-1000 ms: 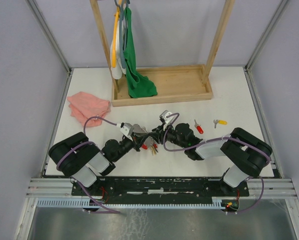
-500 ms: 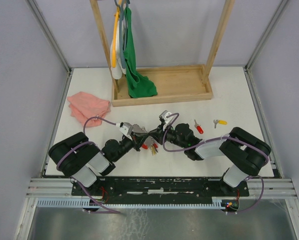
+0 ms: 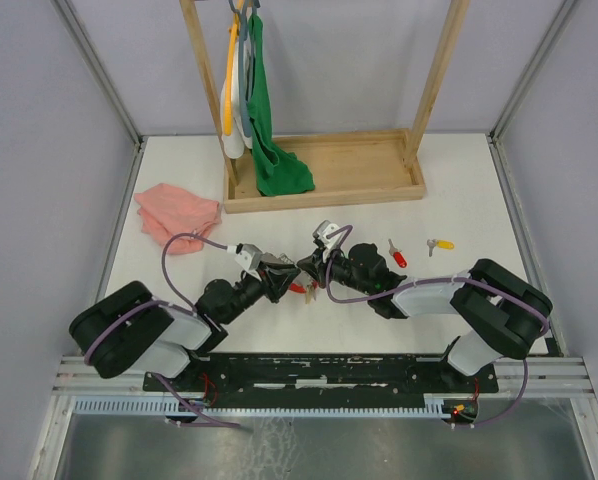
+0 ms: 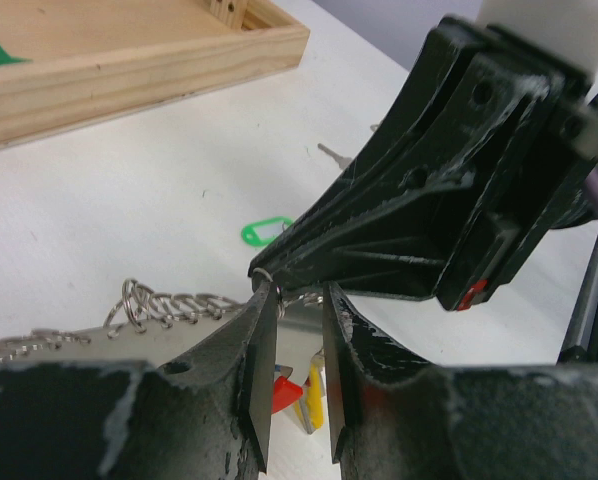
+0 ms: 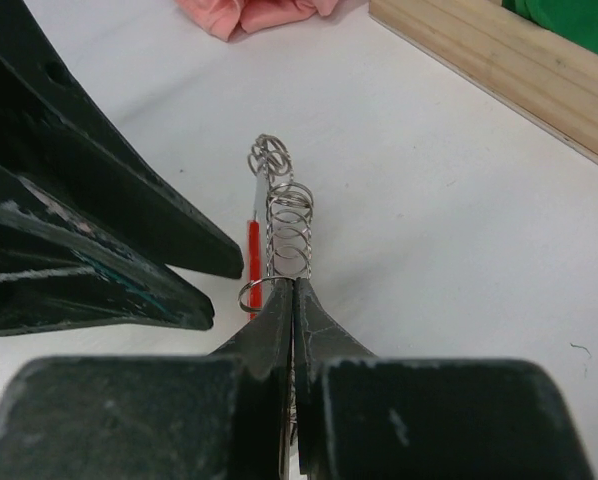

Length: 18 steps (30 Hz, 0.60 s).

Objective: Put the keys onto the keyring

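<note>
My two grippers meet tip to tip in the middle of the table. The right gripper (image 3: 305,268) (image 5: 293,285) is shut on the keyring (image 5: 288,232), a thin wire carrying a row of small silver rings (image 4: 169,300). A red tag (image 5: 253,245) lies beside that row. Opposite it, the left gripper (image 3: 287,280) (image 4: 291,295) stands open, jaws a little apart, and one small ring touches its left fingertip (image 4: 262,300). Red-tagged (image 4: 287,388) and yellow-tagged (image 4: 314,385) keys show below through the gap. A green tag (image 4: 264,230) lies on the table beyond. Two loose keys, red (image 3: 397,256) and yellow (image 3: 441,243), lie to the right.
A pink cloth (image 3: 176,212) lies at the back left. A wooden rack with a tray base (image 3: 324,190) stands at the back, with a green cloth (image 3: 274,150) hanging into it. Grey walls enclose the table on both sides.
The right gripper has closed on the keyring and the left gripper has opened from shut. The left arm's near links have swung left and lower.
</note>
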Each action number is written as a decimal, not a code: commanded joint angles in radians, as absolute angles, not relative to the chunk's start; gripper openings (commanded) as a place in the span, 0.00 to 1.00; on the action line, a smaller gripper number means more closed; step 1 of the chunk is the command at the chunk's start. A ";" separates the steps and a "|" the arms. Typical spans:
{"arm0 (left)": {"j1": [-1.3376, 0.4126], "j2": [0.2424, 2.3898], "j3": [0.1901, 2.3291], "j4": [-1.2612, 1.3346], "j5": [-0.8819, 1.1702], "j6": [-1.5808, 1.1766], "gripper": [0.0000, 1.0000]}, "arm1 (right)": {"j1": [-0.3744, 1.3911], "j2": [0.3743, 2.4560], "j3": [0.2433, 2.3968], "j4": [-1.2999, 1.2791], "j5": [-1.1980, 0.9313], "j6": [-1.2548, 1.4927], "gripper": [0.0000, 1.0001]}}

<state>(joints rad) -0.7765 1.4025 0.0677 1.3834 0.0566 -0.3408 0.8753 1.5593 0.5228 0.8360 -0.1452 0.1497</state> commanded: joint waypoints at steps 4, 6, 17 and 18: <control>-0.784 1.187 0.145 1.033 -0.033 -0.374 0.34 | 0.880 1.516 0.563 0.827 -0.113 0.094 0.01; -0.783 1.160 0.166 0.965 -0.030 -0.388 0.35 | 0.883 1.513 0.563 0.821 -0.105 0.088 0.01; -0.784 1.196 0.229 0.869 0.048 -0.374 0.36 | 0.897 1.509 0.565 0.807 -0.084 0.076 0.01; -0.784 1.206 0.236 0.868 0.050 -0.372 0.36 | 0.897 1.507 0.564 0.806 -0.082 0.075 0.01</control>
<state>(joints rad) -0.7811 1.1778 0.1802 0.8673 0.0147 -0.3607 0.8902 1.5513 0.5236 0.7692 -0.0986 0.0875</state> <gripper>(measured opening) 0.362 0.012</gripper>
